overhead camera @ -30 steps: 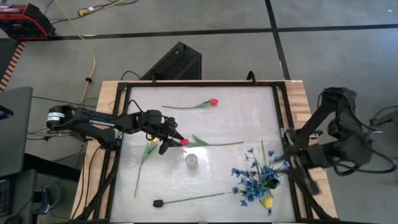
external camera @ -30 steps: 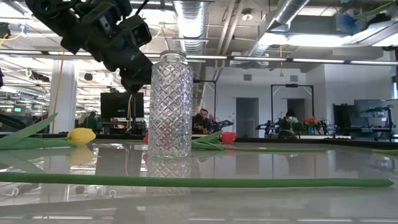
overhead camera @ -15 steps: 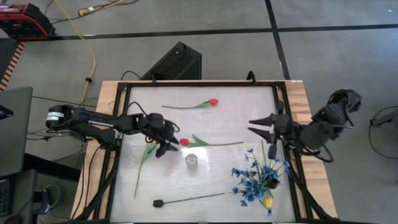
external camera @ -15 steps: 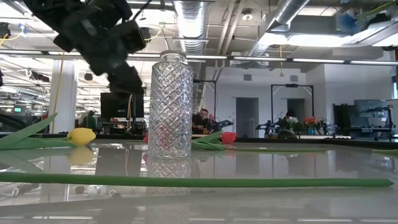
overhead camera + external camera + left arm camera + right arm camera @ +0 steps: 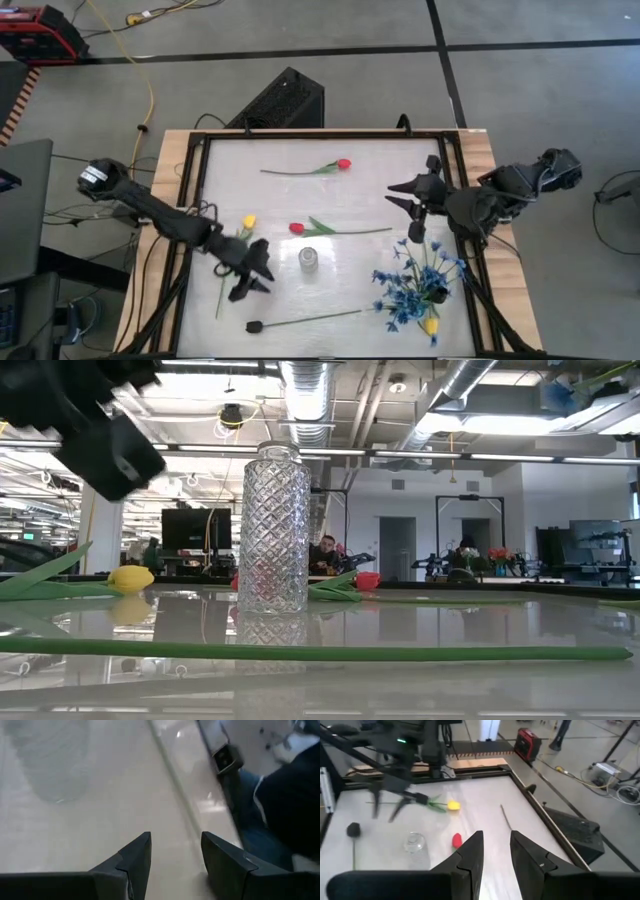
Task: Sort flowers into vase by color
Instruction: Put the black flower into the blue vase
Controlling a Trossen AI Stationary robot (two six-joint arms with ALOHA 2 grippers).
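Left pincer (image 5: 105,445) blurred, cut off by the low view's edge; vase (image 5: 47,760) sharp.

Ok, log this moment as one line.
left end effector: open, empty, beside vase | right end effector: open, empty, above table's right side | red tulip: lying behind vase | vase: empty

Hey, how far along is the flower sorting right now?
Barely started. The clear cut-glass vase stands empty. Nothing is in hand: the left gripper and right gripper hover open. Left: two red tulips, the yellow tulip, the black-headed stem, and the blue blossom spray, all lying on the table.
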